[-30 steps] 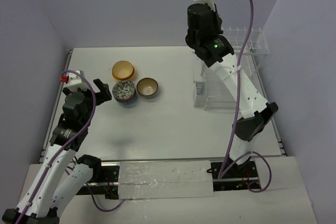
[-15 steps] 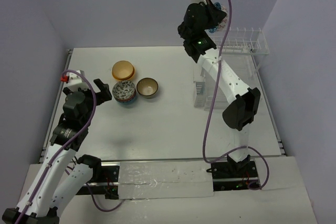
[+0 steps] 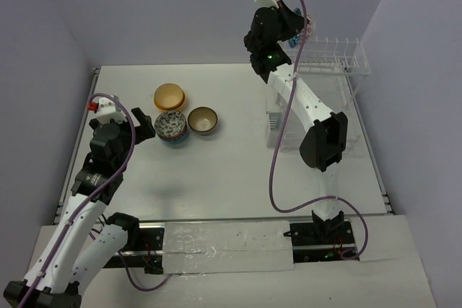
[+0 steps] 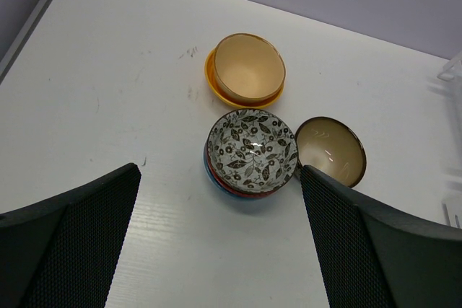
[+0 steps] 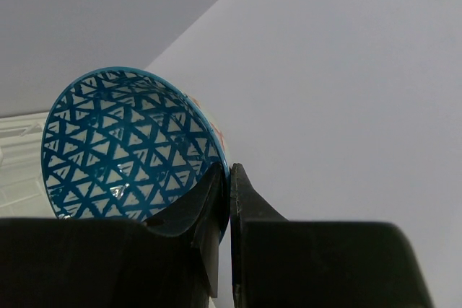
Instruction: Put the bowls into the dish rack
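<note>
**A:** What does the right gripper [image 5: 229,178] have?

**B:** Its jaws are pinched on the rim of the blue lattice bowl [image 5: 123,146], which it holds on edge, high up.

**A:** And the dish rack [image 3: 339,63]?

**B:** It is below the bowl and slightly to the right, by the table's [image 3: 216,178] far-right corner. The right arm is the nearer one, so I'd judge the move is straight down between the prongs.

**A:** The left gripper [image 3: 142,126]?

**B:** Its jaws are spread wide and hold nothing. It faces the other bowls [image 4: 252,151], toward the far-left.

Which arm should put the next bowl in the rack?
Right. The right claw is shut on the blue-and-white triangle-patterned round bowl, up by the clear plastic dish rack. The left claw is open and empty, near the other bowls.
</note>
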Controlling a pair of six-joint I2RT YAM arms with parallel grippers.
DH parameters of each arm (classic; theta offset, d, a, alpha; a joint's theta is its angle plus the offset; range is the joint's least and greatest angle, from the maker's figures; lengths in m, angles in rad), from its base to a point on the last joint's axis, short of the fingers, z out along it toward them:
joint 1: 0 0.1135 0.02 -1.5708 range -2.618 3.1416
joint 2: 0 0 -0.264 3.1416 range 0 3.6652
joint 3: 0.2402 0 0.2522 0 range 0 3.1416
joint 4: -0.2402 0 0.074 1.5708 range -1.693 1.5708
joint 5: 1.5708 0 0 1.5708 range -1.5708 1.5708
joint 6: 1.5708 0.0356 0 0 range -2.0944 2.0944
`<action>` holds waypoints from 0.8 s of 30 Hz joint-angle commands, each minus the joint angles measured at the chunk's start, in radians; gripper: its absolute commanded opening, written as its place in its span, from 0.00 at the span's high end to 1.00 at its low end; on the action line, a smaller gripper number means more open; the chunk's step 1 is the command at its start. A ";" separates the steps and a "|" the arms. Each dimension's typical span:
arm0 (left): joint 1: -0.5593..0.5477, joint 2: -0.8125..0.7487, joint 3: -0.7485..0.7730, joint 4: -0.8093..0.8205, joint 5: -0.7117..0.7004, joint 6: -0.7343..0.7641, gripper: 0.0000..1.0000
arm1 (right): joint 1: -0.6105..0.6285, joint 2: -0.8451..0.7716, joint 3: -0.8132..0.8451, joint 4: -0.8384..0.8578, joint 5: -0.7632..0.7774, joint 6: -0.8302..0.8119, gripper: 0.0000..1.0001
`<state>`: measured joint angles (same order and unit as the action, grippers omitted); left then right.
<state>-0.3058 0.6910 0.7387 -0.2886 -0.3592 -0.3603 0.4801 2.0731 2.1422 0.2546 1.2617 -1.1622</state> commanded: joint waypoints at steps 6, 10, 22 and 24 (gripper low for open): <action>-0.004 0.007 -0.005 0.035 0.014 0.012 0.01 | -0.023 0.036 0.062 0.084 -0.045 -0.047 1.00; -0.004 0.013 -0.004 0.032 0.020 0.014 0.01 | -0.031 0.064 0.055 0.129 -0.048 -0.097 1.00; -0.004 0.019 -0.005 0.034 0.014 0.015 0.01 | -0.066 0.137 0.042 0.198 -0.039 -0.156 1.00; -0.004 0.021 -0.005 0.034 0.016 0.017 0.01 | -0.069 0.133 0.036 0.198 -0.039 -0.152 1.00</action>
<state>-0.3058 0.7052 0.7387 -0.2890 -0.3561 -0.3569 0.4313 2.2295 2.1544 0.3679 1.2316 -1.3033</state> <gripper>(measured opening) 0.991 0.121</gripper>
